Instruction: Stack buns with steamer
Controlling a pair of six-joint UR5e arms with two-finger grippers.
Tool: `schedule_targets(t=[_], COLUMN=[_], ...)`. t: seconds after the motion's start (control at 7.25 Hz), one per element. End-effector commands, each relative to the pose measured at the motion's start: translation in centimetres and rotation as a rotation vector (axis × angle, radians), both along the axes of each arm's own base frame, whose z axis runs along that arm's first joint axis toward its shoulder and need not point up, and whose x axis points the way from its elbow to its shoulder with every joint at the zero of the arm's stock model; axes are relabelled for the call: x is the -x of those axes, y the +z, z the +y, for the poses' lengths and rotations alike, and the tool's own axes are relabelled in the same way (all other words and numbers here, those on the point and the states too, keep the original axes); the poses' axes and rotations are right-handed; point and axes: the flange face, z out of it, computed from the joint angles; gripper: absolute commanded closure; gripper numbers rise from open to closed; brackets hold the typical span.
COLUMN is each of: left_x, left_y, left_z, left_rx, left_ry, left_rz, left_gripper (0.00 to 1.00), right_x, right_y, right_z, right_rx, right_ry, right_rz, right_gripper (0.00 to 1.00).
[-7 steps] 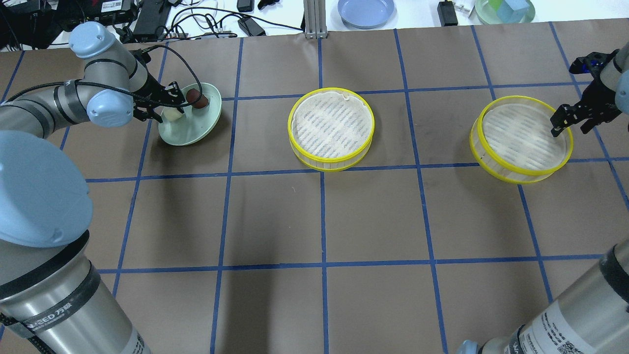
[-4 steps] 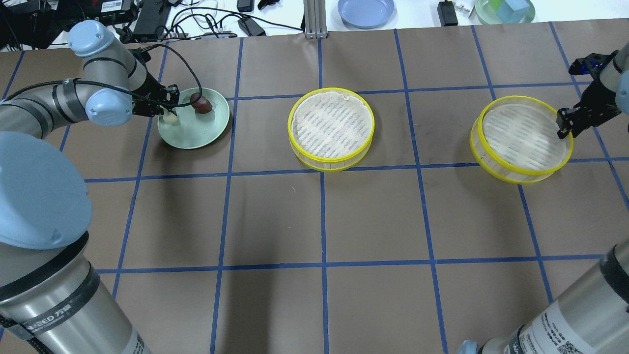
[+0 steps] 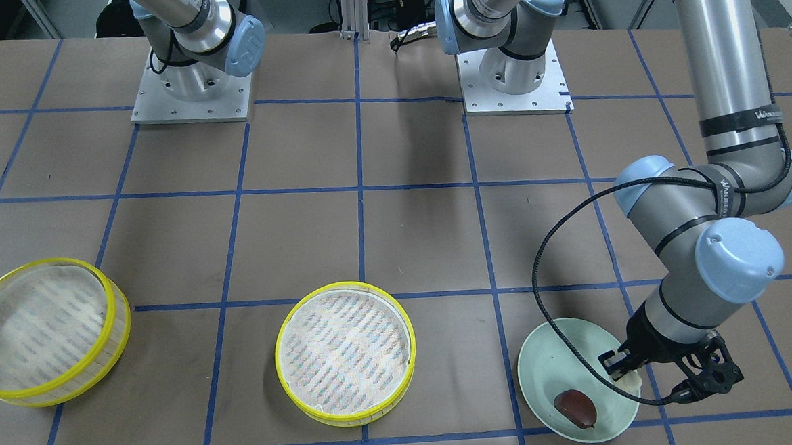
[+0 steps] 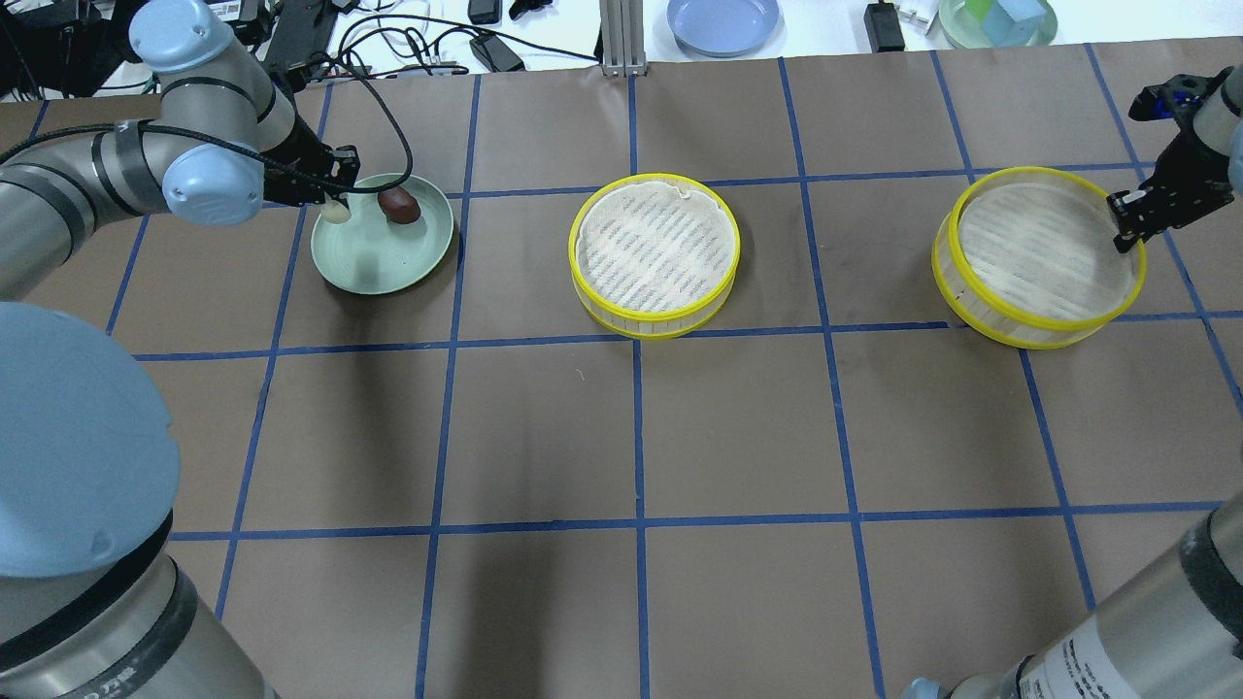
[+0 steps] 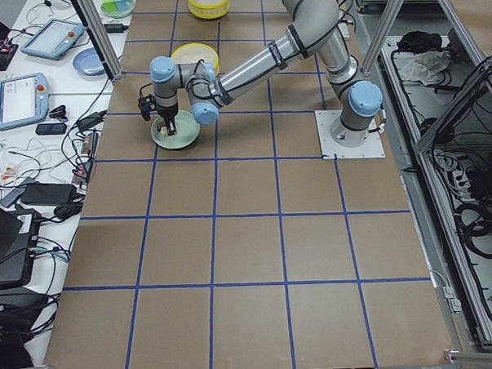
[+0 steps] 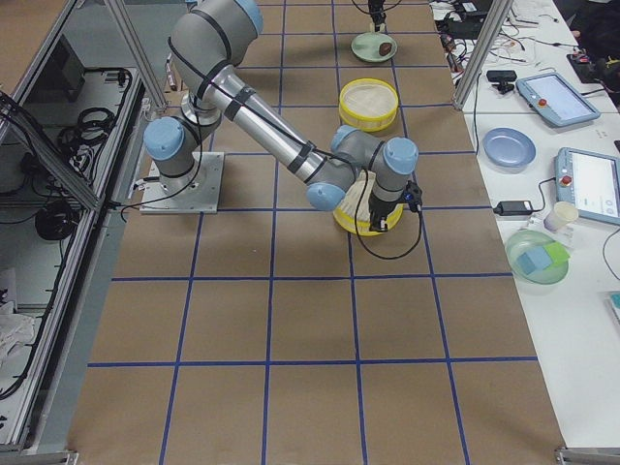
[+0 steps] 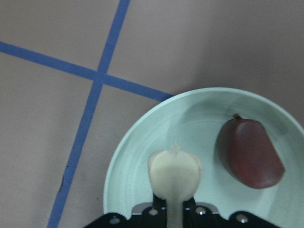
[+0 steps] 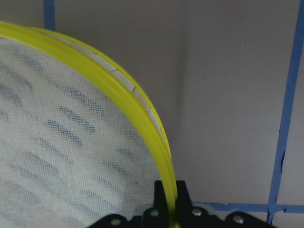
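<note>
My left gripper [image 4: 333,199] is shut on the cream-white bun [image 4: 336,211] and holds it just above the left edge of the pale green plate [image 4: 379,260]. In the left wrist view the bun [image 7: 175,170] sits between the fingers. The dark reddish-brown bun [image 4: 399,204] lies on the plate and also shows in the left wrist view [image 7: 249,154] and the front view [image 3: 575,408]. My right gripper [image 4: 1126,225] is shut on the yellow rim of the right steamer [image 4: 1034,254], which is tilted; the rim [image 8: 142,118] runs between the jaws. A second steamer [image 4: 653,254] stands mid-table.
Beyond the table's far edge are a blue plate [image 4: 723,21], a green dish with blocks [image 4: 998,21], and cables and adapters [image 4: 388,49]. The brown table carries a blue tape grid [image 4: 638,427].
My left gripper closed on the white bun and lifted it; the plate, tilted before, lies flat. My right gripper closed on the steamer rim and shifted the steamer slightly right and away.
</note>
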Motion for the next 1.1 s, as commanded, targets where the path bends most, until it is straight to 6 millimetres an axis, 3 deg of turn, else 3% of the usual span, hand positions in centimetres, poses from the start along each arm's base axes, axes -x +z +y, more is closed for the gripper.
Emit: schedule_targets(t=[0.0,0.28,0.69,0.83,0.97], left_x=[10.6,19.0,28.1,29.8,29.9], left_y=[3.0,3.6,2.1,0.9,0.3], left_z=[1.3,2.3,4.9,5.9,6.0], left_rx=[0.051,0.116,0.064,0.036,0.022], left_ry=[0.041,0.072,0.033,0.015,0.019], left_rz=[0.044,0.188,0.344,0.342,0.34], left_gripper=[1.0,1.0,1.0,0.56,0.01], right_x=[-3.9,-8.4,-16.0,-17.6,-18.5], right_y=[2.6,5.3,5.9,6.2,6.6], right_z=[-0.7,-0.9,-1.1,-0.9,-0.8], right_rx=[0.03,0.054,0.027,0.019,0.024], right_ry=[0.016,-0.015,-0.11,-0.147,-0.163], right_rz=[0.022,0.033,0.042,0.04,0.039], right_gripper=[1.0,1.0,1.0,1.0,1.0])
